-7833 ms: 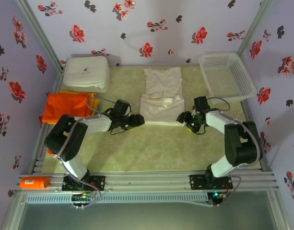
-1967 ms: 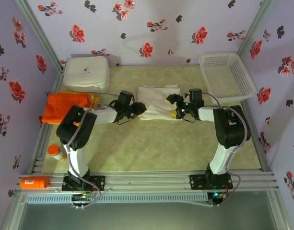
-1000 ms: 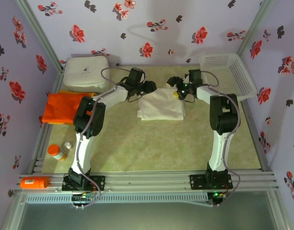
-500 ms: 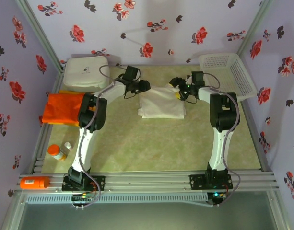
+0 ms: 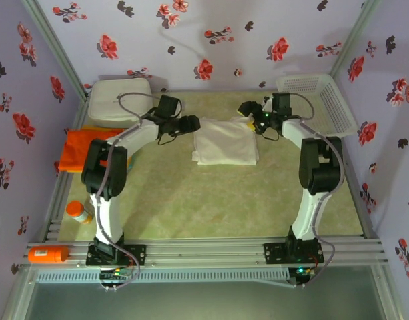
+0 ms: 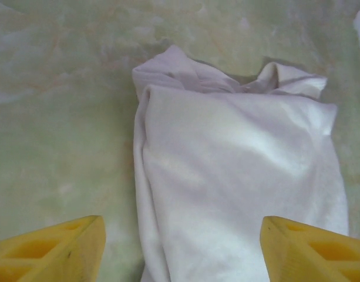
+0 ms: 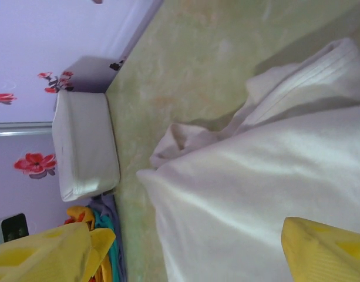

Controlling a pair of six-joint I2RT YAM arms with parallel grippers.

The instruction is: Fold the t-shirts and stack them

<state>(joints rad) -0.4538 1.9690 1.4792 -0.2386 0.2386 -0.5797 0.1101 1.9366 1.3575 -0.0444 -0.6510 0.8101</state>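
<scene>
Since half a second ago both arms have drawn back a little from the off-white folded cloth t-shirt [image 5: 225, 141]. In the top view the left gripper [image 5: 189, 123] sits just off the shirt's far left corner and the right gripper [image 5: 247, 110] just off its far right corner, both with fingers apart. The shirt lies as a compact rectangle in the far middle of the counter [image 5: 211, 200], with bare surface from its near side down to the near edge. A bright orange folded t-shirt [image 5: 81, 152] lies at the left edge, partly hidden by the left arm. A white rigid rounded box [image 5: 121, 100] fills the far left corner and a white plastic mesh basket [image 5: 317, 100] the far right corner.

In the left wrist view the left gripper [image 6: 182, 244] is spread wide and holds nothing. Its yellow fingertips [image 6: 56, 247] are cut off by the bottom of the frame. The shirt [image 6: 238, 176] lies between and beyond them, its far end bunched into loose folds, with bare counter [image 6: 62, 117] to one side.

In the right wrist view the right gripper [image 7: 188, 247] is likewise spread and empty. The shirt [image 7: 256, 194] lies under it, its crumpled far edge plain to see. Open counter [image 7: 185, 70] runs to the white box [image 7: 83, 147] against the wall.
</scene>
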